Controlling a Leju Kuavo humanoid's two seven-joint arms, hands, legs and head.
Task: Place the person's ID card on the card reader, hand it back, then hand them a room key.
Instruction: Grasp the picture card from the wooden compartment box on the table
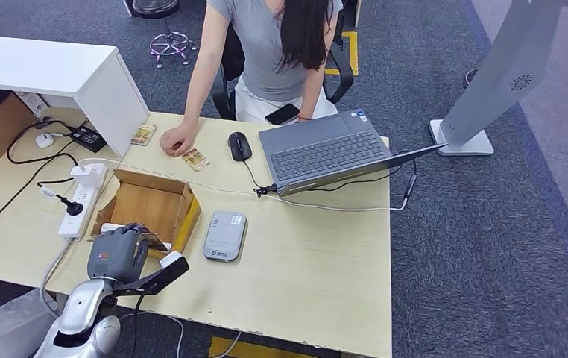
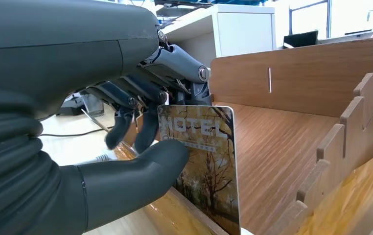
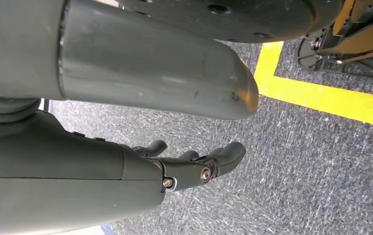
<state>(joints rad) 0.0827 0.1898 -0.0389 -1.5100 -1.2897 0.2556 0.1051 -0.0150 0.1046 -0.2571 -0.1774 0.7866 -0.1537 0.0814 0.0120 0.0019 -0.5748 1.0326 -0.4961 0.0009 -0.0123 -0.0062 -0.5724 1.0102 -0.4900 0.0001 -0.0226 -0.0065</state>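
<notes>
The left hand (image 2: 140, 142) pinches a hotel room key card (image 2: 206, 161) between its thick thumb and darker fingers, holding it upright at the near edge of the open wooden box (image 2: 282, 142). The card stands on edge, its printed face toward the wrist camera, probably because such a thin thing can only be gripped by its two flat sides. From the head view the left hand (image 1: 119, 252) sits at the box's (image 1: 150, 201) near corner, likely where the keys are stored.

Just to the hand's right on the table (image 1: 311, 261) lies the grey card reader (image 1: 225, 235), with nothing on it. Farther ahead, across the table, the person's hand (image 1: 177, 140) rests beside a small card (image 1: 194, 159), presumably the returned ID; a similar card (image 1: 144, 134) lies near the white cabinet. That suggests the key handover is the step in hand.

The right hand (image 3: 194, 164) hangs over the carpet, fingers loosely apart, holding nothing.
</notes>
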